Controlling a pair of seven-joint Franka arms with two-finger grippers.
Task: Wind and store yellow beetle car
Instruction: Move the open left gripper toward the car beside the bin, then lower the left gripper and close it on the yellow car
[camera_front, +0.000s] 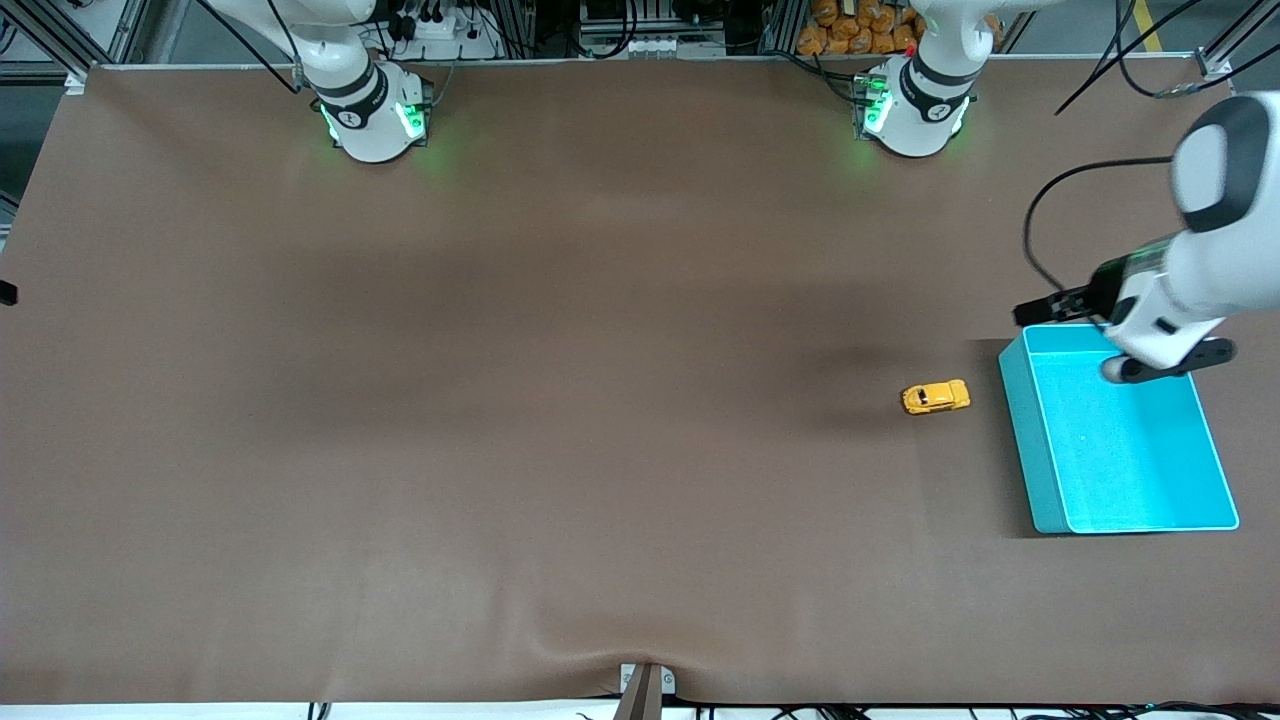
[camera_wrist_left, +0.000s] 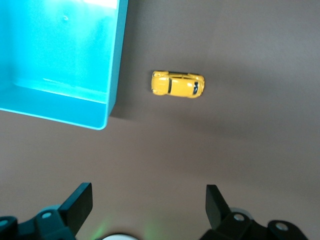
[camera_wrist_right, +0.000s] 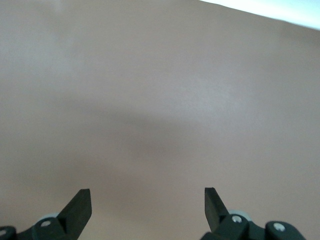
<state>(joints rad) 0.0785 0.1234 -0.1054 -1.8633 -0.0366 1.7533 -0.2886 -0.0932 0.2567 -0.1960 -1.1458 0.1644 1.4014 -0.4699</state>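
Yellow beetle car (camera_front: 936, 397) sits on its wheels on the brown table cover (camera_front: 560, 420), just beside the turquoise bin (camera_front: 1020, 430) and apart from it, on the side of the bin toward the right arm's end of the table. Its length runs roughly along the table's long side, one end pointing at the bin's wall. In the left wrist view the car (camera_wrist_left: 178, 84) shows a glossy yellow body with dark windows; no writing or badge can be read on it. The bin stands toward the left arm's end of the table; it is a plain open rectangular tray whose floor (camera_wrist_left: 55, 45) holds nothing, and it carries no label that can be made out.

Starting from the edge of the table nearest the front camera, a small metal bracket (camera_front: 646, 685) clamps the cover; any mark on it is too small to read. Farther on come the car and the bin, level with each other.

Over the bin's corner farthest from the front camera hangs the left gripper (camera_front: 1100, 335), jaws spread wide with nothing between them; its 2 black fingers (camera_wrist_left: 80, 205) frame bare cover in the left wrist view.

The right gripper (camera_wrist_right: 147, 207) is likewise wide apart and empty, over bare cover away from the bin; the front view does not show it, and this arm is moving.

Farthest from the front camera stand the 2 arm bases (camera_front: 372, 115), each lit green.
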